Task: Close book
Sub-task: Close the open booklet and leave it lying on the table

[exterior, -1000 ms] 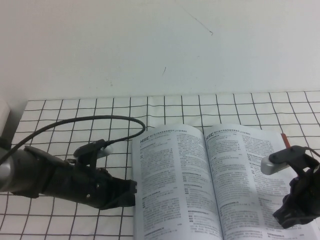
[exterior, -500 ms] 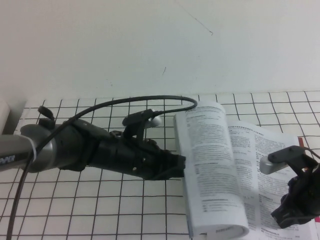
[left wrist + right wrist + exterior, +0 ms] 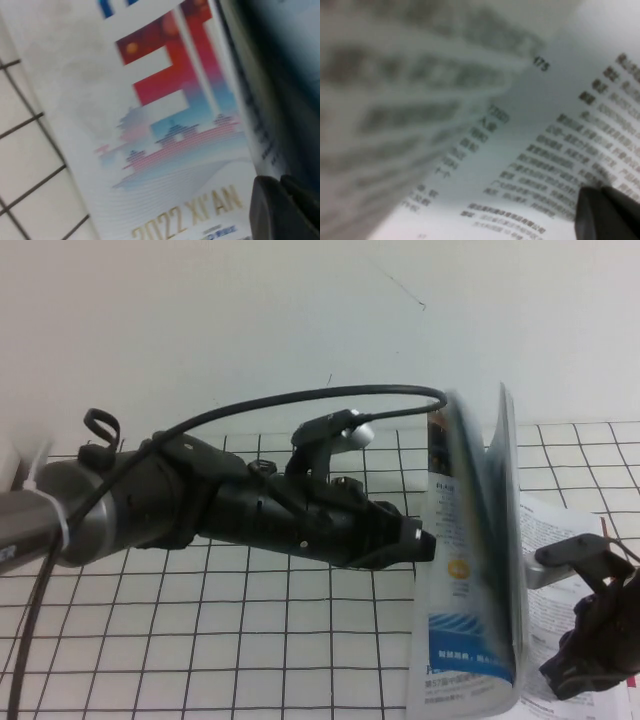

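Grid counter (image 3: 200,640) | book (image 3: 470,570) at 4 o'clock, left half now swung upright, about half closed | left gripper (image 3: 418,540) at its 9 o'clock, fingers together, pushing it over | right gripper (image 3: 565,672) at 5 o'clock, fingers together, on its right half

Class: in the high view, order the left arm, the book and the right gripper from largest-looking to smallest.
1. About alike, unranked: left arm, its left gripper at the raised cover, and book.
2. Smallest: right gripper, at the open page.
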Action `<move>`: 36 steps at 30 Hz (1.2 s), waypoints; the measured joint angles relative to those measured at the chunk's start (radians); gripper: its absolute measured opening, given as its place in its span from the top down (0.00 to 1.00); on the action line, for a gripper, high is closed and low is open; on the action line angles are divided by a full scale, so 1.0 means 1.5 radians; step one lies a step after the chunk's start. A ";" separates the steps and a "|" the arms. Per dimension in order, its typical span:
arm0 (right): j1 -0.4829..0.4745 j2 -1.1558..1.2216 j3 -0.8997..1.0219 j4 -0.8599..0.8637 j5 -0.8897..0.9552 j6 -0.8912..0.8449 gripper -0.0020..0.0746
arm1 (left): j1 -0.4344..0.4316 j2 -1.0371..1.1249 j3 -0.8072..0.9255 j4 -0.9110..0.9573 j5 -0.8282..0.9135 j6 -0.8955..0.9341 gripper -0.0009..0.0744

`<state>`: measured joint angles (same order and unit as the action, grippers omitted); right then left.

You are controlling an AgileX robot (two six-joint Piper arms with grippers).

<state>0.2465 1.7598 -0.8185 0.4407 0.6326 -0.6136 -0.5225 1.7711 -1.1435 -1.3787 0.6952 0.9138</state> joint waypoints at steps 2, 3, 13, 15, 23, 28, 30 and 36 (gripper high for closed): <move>0.000 -0.008 0.002 0.002 0.002 0.001 0.98 | -0.001 -0.028 0.000 0.002 0.003 -0.002 0.99; 0.000 -0.013 0.003 0.002 0.002 0.003 0.98 | -0.001 -0.045 0.000 0.002 0.003 -0.003 0.99; 0.000 -0.226 -0.003 -0.088 0.039 0.124 0.98 | -0.001 -0.213 0.000 0.012 0.009 -0.003 0.99; 0.000 -0.276 -0.024 -0.134 0.067 0.165 0.98 | -0.001 -0.239 0.000 0.026 0.010 -0.005 0.99; 0.000 -0.503 -0.172 -0.240 0.167 0.234 0.98 | -0.001 -0.387 0.000 0.175 0.010 -0.048 0.99; 0.000 -0.612 -0.229 -0.258 0.176 0.190 0.98 | -0.001 -0.503 0.000 0.348 0.028 -0.150 0.99; 0.000 -0.656 -0.230 -0.260 0.185 0.171 0.98 | -0.001 -0.547 0.000 0.424 0.041 -0.204 0.99; 0.000 -0.773 -0.167 -0.253 0.205 0.159 0.98 | -0.001 -0.667 0.004 0.594 0.101 -0.365 0.99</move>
<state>0.2465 0.6005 -1.0694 0.0618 0.9396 -0.3756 -0.5246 0.7709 -1.1372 -0.4874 0.8463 0.3666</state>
